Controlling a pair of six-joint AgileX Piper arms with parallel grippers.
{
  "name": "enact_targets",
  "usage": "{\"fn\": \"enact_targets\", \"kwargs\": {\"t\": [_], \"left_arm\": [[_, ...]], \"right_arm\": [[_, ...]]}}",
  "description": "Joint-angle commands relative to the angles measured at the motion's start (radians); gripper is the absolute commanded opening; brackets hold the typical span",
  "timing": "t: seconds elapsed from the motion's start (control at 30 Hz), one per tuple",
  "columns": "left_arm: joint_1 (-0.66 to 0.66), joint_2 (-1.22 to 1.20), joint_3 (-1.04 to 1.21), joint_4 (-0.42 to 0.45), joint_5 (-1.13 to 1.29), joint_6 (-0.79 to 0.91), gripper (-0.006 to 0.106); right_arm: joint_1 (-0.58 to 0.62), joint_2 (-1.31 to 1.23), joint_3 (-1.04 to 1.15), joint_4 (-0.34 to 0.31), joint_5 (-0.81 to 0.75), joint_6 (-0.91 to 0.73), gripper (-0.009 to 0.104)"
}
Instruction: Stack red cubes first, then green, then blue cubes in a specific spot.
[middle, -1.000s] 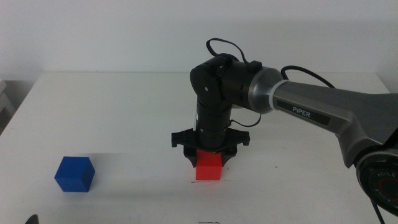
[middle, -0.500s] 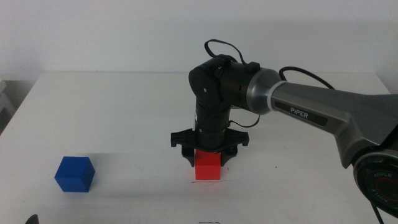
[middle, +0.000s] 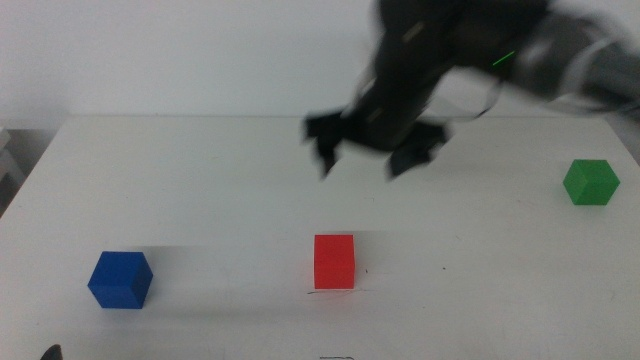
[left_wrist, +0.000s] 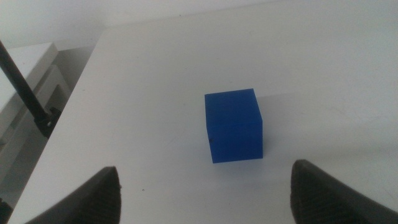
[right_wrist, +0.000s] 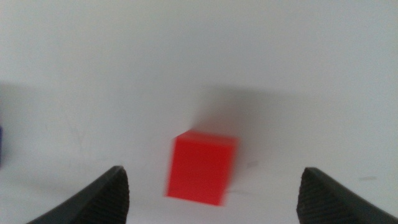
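- Middle view: the red cube (middle: 334, 261) stands alone on the white table (middle: 200, 180), its base touching a faint dark line mark (middle: 333, 290), which is probably the chosen spot. The right gripper (middle: 375, 150) is a motion-blurred shape high above and behind the cube, jaws spread wide with nothing between them. The green cube (middle: 590, 182) sits near the table's right edge, well apart from the red one; the blue cube (middle: 120, 279) sits near the front left. So the red step looks done, and green appears to be next.
- Left wrist view: the left gripper (left_wrist: 205, 190) waits with its jaws wide apart and empty, the blue cube (left_wrist: 234, 125) on the table just ahead of them, untouched.
- Right wrist view: the right gripper (right_wrist: 211, 193) looks down on the red cube (right_wrist: 201, 166), clear of it, jaws far apart and holding nothing.
- Judgement: the next move calls for carrying the right gripper to the green cube, closing on it squarely, then setting it flush on the red.
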Motion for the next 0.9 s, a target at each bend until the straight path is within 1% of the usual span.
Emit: {"fn": "enact_targets", "kwargs": {"t": [0.0,0.03,0.07,0.1,0.2,0.27,0.33,0.43,0.5,0.63,0.73,0.87], "left_arm": [[-0.003,-0.026,0.000,-0.010,-0.074,-0.007,0.093],[-0.003,-0.026,0.000,-0.010,-0.074,-0.007,0.093],[-0.003,-0.026,0.000,-0.010,-0.074,-0.007,0.093],[-0.003,-0.026,0.000,-0.010,-0.074,-0.007,0.093],[-0.003,-0.026,0.000,-0.010,-0.074,-0.007,0.093],[-0.003,-0.026,0.000,-0.010,-0.074,-0.007,0.093],[-0.003,-0.026,0.000,-0.010,-0.074,-0.007,0.093],[-0.003,-0.026,0.000,-0.010,-0.074,-0.007,0.093],[-0.003,-0.026,0.000,-0.010,-0.074,-0.007,0.093],[-0.003,-0.026,0.000,-0.010,-0.074,-0.007,0.093],[-0.003,-0.026,0.000,-0.010,-0.074,-0.007,0.093],[-0.003,-0.026,0.000,-0.010,-0.074,-0.007,0.093]], "right_arm": [[-0.087,-0.131,-0.026,-0.035,0.023,-0.074,0.088],[-0.131,-0.159,-0.026,-0.038,0.030,-0.110,0.087],[-0.216,-0.200,-0.026,-0.057,0.032,-0.186,0.086],[-0.309,-0.232,-0.026,-0.093,0.026,-0.251,0.085],[-0.417,-0.254,-0.026,-0.126,0.024,-0.284,0.082],[-0.478,-0.257,-0.026,-0.127,0.025,-0.291,0.080],[-0.524,-0.256,-0.026,-0.130,0.035,-0.357,0.079],[-0.582,-0.245,-0.026,-0.116,0.058,-0.460,0.076],[-0.620,-0.233,-0.026,-0.102,0.049,-0.481,0.076],[-0.690,-0.192,-0.026,-0.094,0.033,-0.501,0.076],[-0.742,-0.139,-0.026,-0.063,0.032,-0.541,0.076],[-0.803,-0.052,-0.026,-0.001,-0.008,-0.577,0.076]]}}
